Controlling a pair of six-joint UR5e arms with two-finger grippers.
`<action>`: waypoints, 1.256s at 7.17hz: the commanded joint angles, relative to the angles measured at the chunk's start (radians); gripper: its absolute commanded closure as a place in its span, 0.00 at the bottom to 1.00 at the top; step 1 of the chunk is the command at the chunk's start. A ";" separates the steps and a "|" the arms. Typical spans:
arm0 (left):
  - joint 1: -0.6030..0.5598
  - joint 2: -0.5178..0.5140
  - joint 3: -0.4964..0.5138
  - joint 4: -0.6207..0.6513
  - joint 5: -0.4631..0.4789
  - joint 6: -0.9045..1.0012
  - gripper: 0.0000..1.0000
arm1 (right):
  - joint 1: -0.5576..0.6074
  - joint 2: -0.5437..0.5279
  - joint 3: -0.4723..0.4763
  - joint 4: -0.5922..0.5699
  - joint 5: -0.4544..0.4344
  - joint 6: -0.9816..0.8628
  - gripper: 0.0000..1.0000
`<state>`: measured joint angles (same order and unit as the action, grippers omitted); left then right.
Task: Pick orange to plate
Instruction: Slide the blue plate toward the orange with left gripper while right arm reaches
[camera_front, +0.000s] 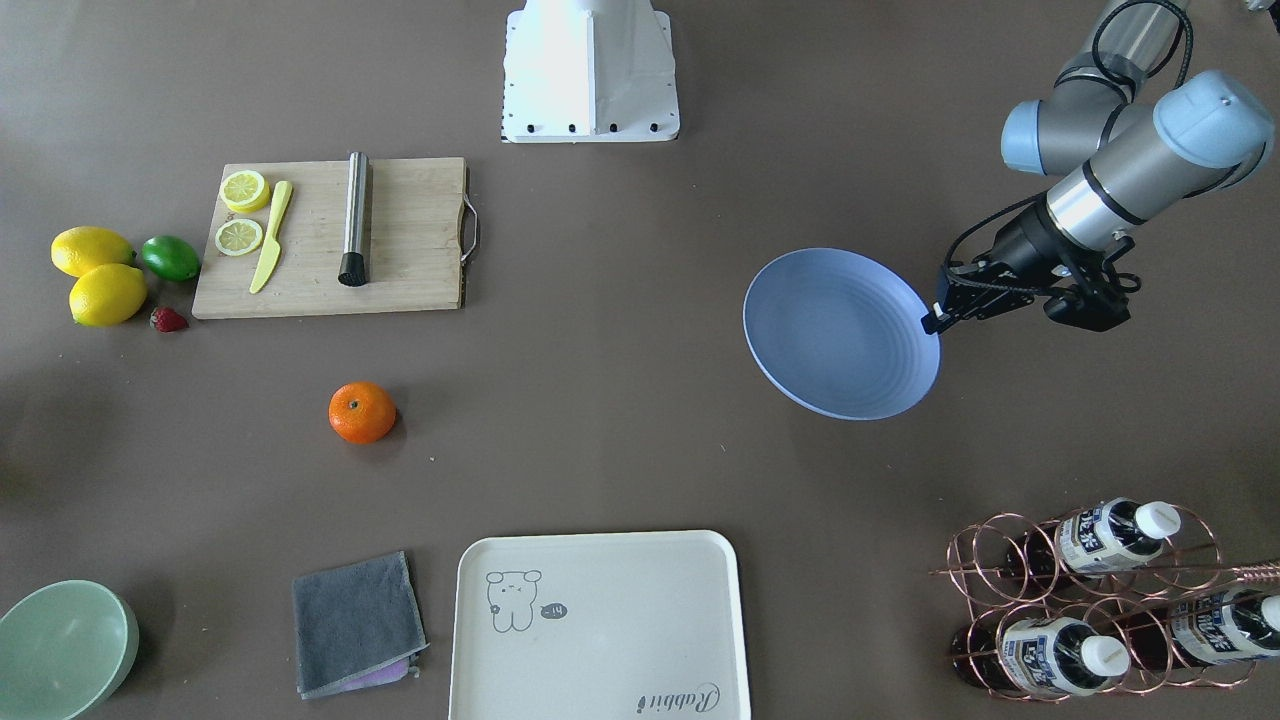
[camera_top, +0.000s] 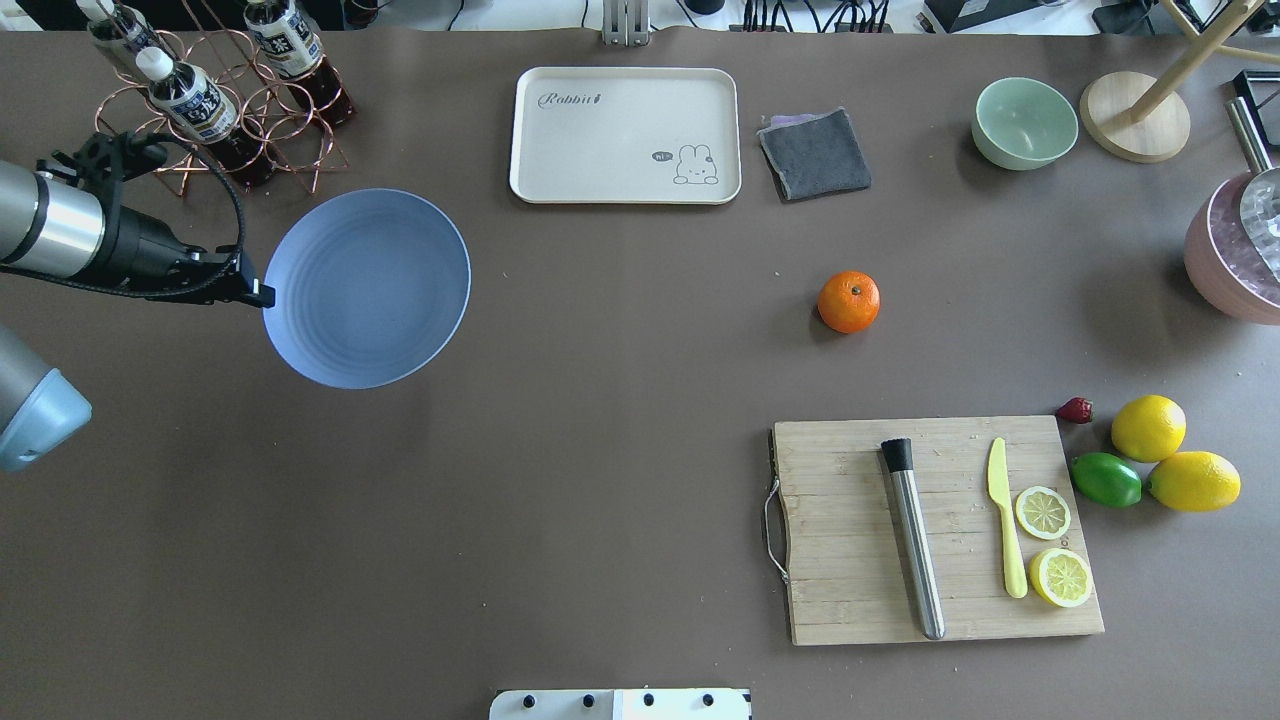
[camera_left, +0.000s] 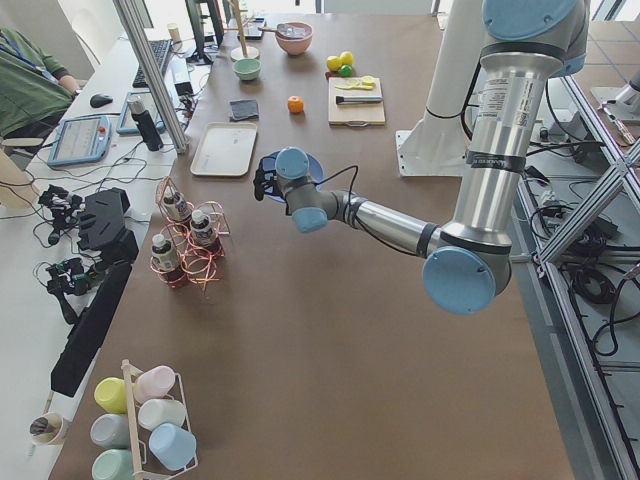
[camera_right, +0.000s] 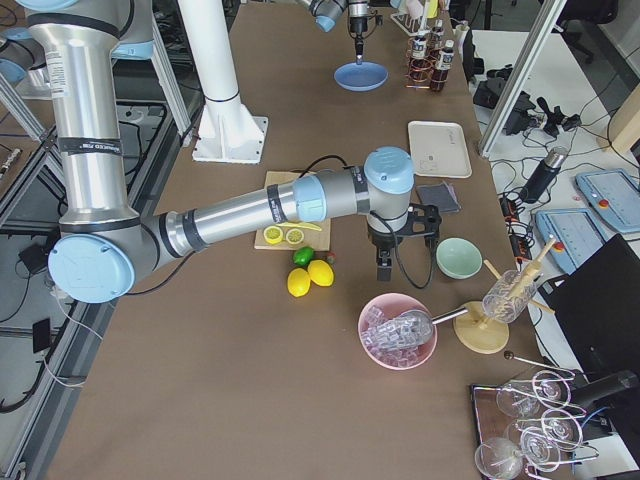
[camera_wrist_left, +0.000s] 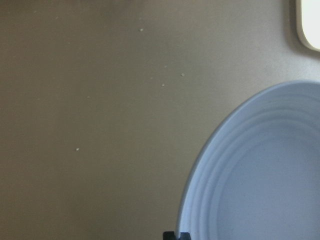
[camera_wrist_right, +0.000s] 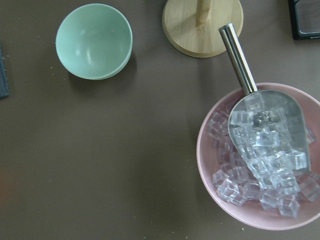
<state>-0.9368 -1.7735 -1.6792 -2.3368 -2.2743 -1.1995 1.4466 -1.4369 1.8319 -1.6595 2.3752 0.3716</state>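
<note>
On the cream tray (camera_front: 620, 620) the word "Rabbit" is written. The left gripper (camera_front: 935, 320) pinches the rim of the plate (camera_front: 840, 335). The orange (camera_front: 362, 412) lies well apart from it, near the cutting board (camera_front: 410, 250). The right gripper (camera_right: 383, 272) is open and empty.

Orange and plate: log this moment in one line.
orange: on table, untouched | plate: rim in left end effector | right end effector: open, empty

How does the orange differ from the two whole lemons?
The orange is bright orange; the lemons are yellow. The orange is round with a dark stem dot; the lemons are oval with pointed ends. The orange lies alone on bare table; the lemons huddle with the lime beside the cutting board. Both are whole fruit of similar size.
</note>
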 joint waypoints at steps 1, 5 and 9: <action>0.054 -0.145 -0.023 0.190 0.088 -0.008 1.00 | -0.150 0.082 -0.009 0.108 -0.030 0.227 0.00; 0.293 -0.288 -0.027 0.307 0.315 -0.101 1.00 | -0.397 0.141 -0.042 0.204 -0.207 0.476 0.00; 0.438 -0.333 -0.010 0.363 0.476 -0.129 1.00 | -0.512 0.203 -0.146 0.322 -0.243 0.607 0.00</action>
<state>-0.5278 -2.0985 -1.6954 -1.9846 -1.8369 -1.3210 0.9640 -1.2536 1.7155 -1.3536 2.1492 0.9533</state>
